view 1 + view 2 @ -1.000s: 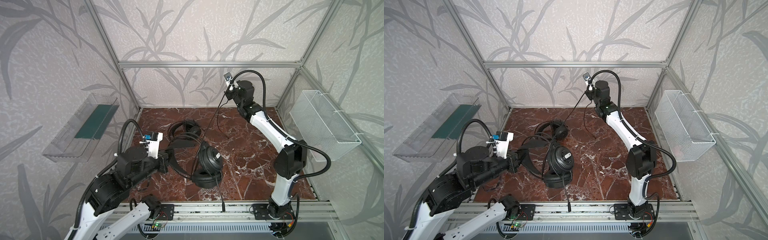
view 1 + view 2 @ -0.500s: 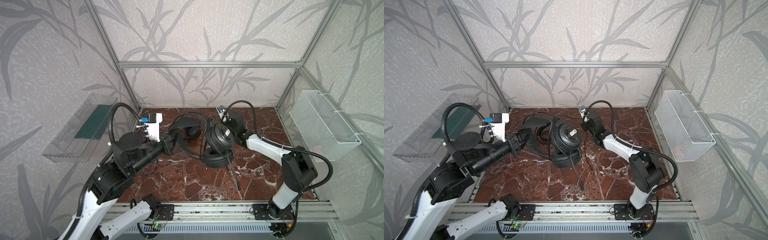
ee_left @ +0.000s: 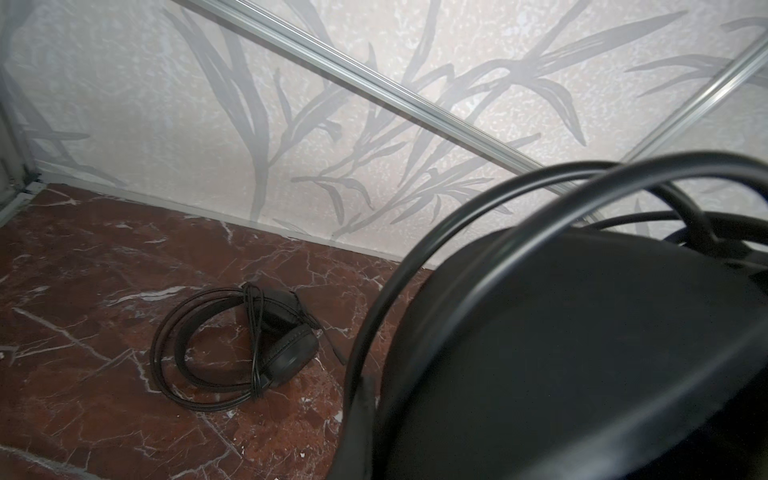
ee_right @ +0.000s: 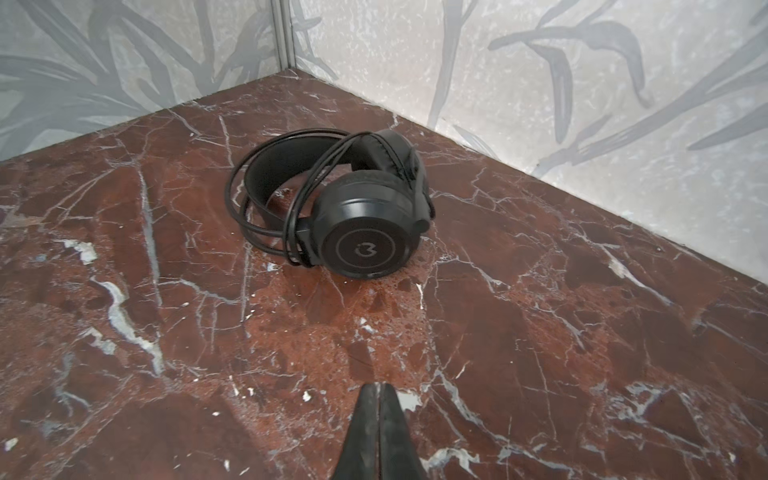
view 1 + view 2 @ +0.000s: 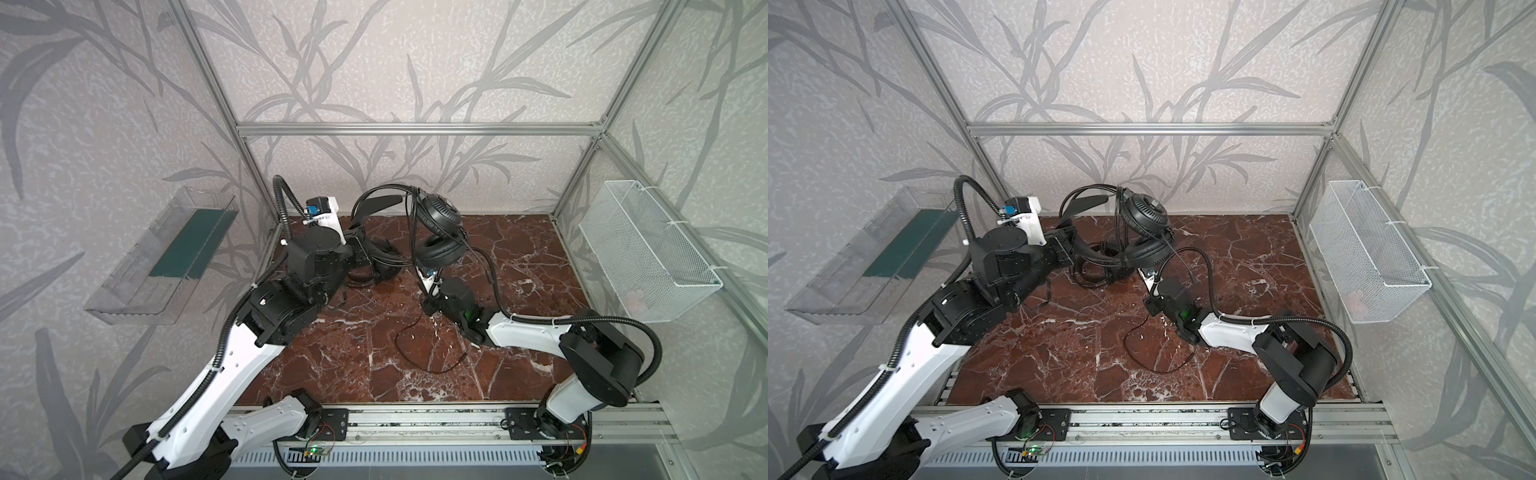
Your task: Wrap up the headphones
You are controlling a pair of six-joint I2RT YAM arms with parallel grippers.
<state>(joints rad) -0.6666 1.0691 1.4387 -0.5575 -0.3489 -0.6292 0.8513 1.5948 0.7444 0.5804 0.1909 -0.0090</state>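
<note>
The left end effector (image 5: 360,243) is clamped on the headband of the lifted headphones (image 5: 440,216), whose earcups hang above the worktop (image 5: 519,249). Just below those earcups, the right end effector (image 4: 380,415) is closed on the lifted headphones' thin cable. The cable's slack end hangs from it.

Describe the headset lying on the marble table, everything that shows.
The lying headset is all black and looks like plastic, with padded earcups. One round outer cap faces the right wrist camera and bears a ringed logo. A broad inner band sits under thin wire hoops. Its thin cable is wound several turns across hoops and cups. It rests on its side on the red marble table, near the back wall, touched by nothing else.
</note>
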